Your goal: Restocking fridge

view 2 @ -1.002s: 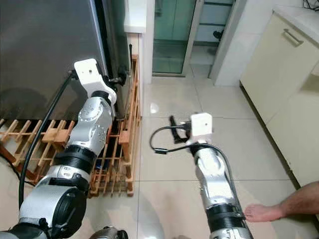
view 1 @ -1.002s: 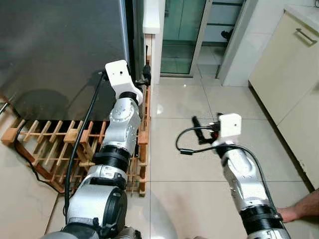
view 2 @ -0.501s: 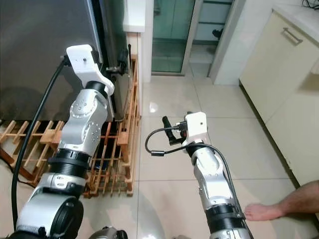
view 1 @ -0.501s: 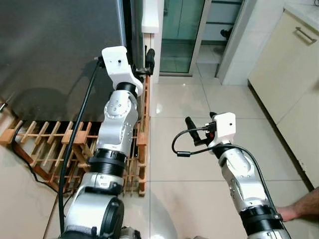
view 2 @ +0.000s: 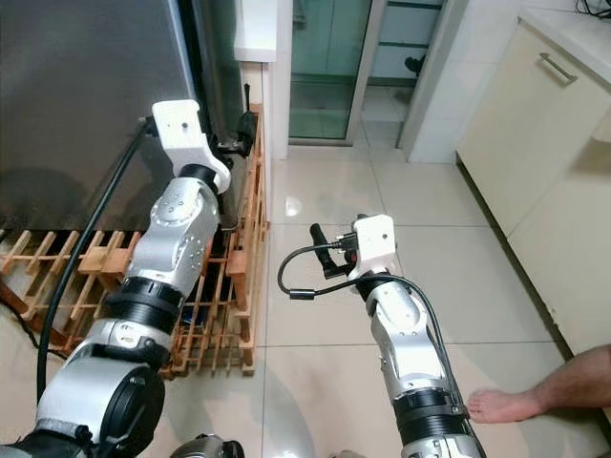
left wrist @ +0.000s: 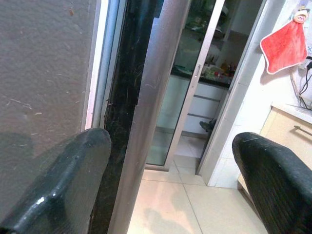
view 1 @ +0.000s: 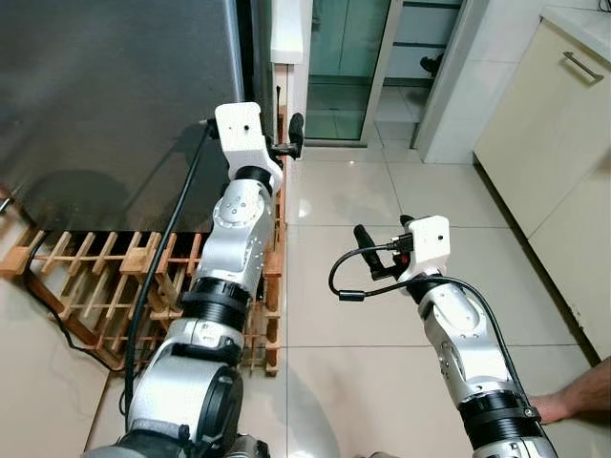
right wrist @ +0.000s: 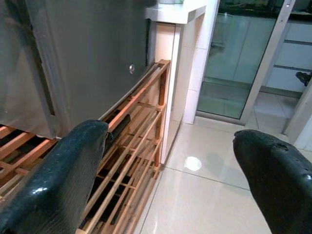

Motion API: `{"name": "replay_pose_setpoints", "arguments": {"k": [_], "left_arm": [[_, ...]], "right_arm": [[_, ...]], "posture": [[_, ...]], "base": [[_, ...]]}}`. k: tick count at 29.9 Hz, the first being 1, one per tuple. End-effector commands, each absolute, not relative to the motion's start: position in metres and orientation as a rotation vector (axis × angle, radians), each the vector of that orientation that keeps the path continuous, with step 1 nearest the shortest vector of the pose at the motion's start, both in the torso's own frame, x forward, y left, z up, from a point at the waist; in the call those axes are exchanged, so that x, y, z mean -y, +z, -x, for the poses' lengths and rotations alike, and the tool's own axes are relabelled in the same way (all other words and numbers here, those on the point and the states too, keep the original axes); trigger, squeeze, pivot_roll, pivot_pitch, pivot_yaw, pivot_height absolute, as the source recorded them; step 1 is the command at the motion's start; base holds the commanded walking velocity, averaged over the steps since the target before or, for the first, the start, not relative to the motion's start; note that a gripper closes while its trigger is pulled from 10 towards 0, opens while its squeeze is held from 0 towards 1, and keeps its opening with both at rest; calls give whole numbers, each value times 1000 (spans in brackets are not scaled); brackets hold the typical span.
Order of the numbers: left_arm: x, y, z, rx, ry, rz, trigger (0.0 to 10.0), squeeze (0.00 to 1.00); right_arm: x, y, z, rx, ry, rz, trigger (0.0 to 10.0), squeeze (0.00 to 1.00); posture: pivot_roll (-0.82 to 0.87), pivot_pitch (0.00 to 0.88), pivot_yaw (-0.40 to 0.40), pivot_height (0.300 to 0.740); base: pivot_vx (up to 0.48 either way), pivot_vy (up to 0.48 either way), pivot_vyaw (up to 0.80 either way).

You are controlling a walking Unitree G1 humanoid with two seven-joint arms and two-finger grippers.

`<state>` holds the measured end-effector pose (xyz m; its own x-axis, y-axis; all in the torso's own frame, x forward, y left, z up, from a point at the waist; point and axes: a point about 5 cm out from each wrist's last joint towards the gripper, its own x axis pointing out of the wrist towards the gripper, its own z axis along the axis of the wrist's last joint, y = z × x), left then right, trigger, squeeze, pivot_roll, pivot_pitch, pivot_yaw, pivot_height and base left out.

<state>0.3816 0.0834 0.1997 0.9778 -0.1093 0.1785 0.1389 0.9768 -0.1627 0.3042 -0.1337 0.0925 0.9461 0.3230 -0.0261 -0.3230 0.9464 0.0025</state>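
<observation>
At the right edge of the closed fridge [view 1: 115, 86], the left gripper [view 1: 289, 138] is lifted high, its fingers spread apart and holding nothing. One finger [left wrist: 58, 180] is in front of the grey door face, the other [left wrist: 275, 180] is out in the open room, and the door's vertical metal strip [left wrist: 151, 112] stands between them. I think it is placed so in order to catch this edge and pull the door open, a first step before any restocking.

The right gripper [view 1: 363, 239] waits lower, above the tiled floor [view 1: 382, 191], also spread and empty. I see no food item near either gripper.

The head views show the whole room: the wooden rack [view 1: 105, 277] at the foot of the fridge, the cream cabinet [view 1: 563, 143], and a person's foot [view 2: 506, 405] in the corner. The left wrist view adds the dark gap [left wrist: 122, 97] beside the door. The right wrist view looks along the rack's slats [right wrist: 131, 161] toward a glass door [right wrist: 243, 63].
</observation>
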Motion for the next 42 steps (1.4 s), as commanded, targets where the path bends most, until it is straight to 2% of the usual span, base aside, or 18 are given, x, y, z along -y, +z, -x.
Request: {"name": "replay_pose_setpoints", "arguments": {"k": [1,7,12,14,18,19,20,23,26,29,30,31,34,35,36,37,39,42], "left_arm": [[-74,213,-385,200,-155,161,10000,0],[-78,208,-395,146,-75,144,10000,0],[-32,210,-391,103,-314,245,10000,0],[-24,211,-389,95,-367,279,10000,0],[17,227,-373,165,-641,334,10000,0],[17,227,-373,165,-641,334,10000,0],[33,236,-363,198,-774,388,10000,0],[40,240,-353,252,-859,362,10000,0],[28,238,-353,283,-843,344,10000,0],[-25,221,-356,318,-698,311,10000,0],[-25,221,-356,318,-698,311,10000,0],[-39,216,-356,314,-658,308,10000,0],[-126,183,-356,267,-338,254,10000,0],[-149,174,-354,244,-245,233,10000,0],[-149,174,-354,244,-245,233,10000,0],[-180,159,-349,191,-111,219,10000,0],[-196,149,-341,164,-42,189,10000,0],[-205,138,-330,128,27,190,10000,0]], "right_arm": [[133,92,-305,-41,334,0,10000,0],[131,91,-303,-43,337,-1,10000,0],[129,91,-303,-44,337,-6,10000,0],[129,91,-302,-43,337,-7,10000,0],[130,90,-301,-45,333,-7,10000,0],[130,90,-301,-45,333,-7,10000,0],[131,89,-300,-48,328,-7,10000,0],[131,89,-299,-49,319,-7,10000,0],[131,90,-298,-42,310,-9,10000,0],[136,96,-297,-19,279,-22,10000,0],[136,96,-297,-19,279,-22,10000,0],[136,97,-296,-14,274,-25,10000,0],[139,96,-294,-14,277,-22,10000,0],[139,95,-295,-19,280,-20,10000,0],[139,95,-295,-19,280,-20,10000,0],[140,94,-297,-26,285,-18,10000,0],[139,94,-300,-27,296,-13,10000,0],[139,96,-303,-24,302,-8,10000,0]], "posture": [[-90,0,-15,740],[-99,0,-5,740],[-106,0,1,740],[-107,0,1,740],[-117,0,8,740],[-117,0,8,740],[-118,0,9,740],[-129,0,19,740],[-134,0,22,740],[-136,0,27,740],[-136,0,27,740],[-131,0,25,740],[-88,0,2,740],[-82,0,-2,740],[-82,0,-2,740],[-65,0,-11,740],[-42,0,-26,740],[-25,0,-37,740]], "base": [[0,0,0],[0,0,0],[0,0,0],[0,0,0],[0,0,0],[0,0,0],[0,0,0],[0,0,0],[0,0,0],[0,0,0],[0,0,0],[0,0,0],[0,0,0],[0,0,0],[0,0,0],[0,0,0],[0,0,0],[0,-320,438]]}}
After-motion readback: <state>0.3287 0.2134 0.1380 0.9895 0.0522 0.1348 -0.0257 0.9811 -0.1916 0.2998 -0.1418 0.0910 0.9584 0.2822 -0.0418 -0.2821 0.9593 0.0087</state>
